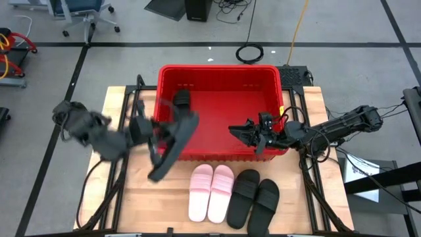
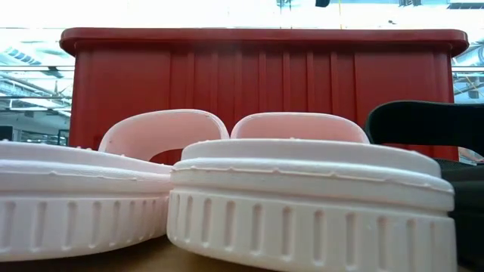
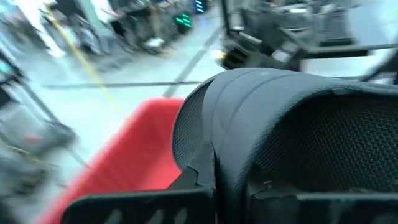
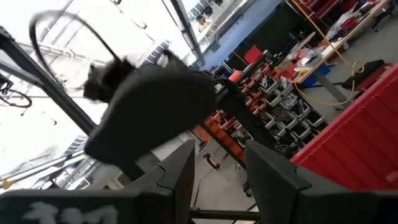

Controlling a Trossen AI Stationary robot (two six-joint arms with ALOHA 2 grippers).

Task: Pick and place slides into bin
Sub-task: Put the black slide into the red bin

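Pink slides (image 2: 302, 204) lie on the tabletop (image 1: 164, 204). Left jaws (image 1: 158, 135) clamp a black slide (image 1: 174, 145) at the bin (image 1: 220, 71) wall; right jaws (image 1: 240, 130) gape empty over it.

Bright even light; left arm (image 1: 99, 135) motion-blurred; left wrist view smeared; window glare low.

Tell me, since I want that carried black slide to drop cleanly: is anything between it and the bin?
Nothing visible. The left gripper, shut on the black slide, holds it at the bin's left-front wall. Another black slide lies inside, back-left. The right gripper hovers over the front-right.
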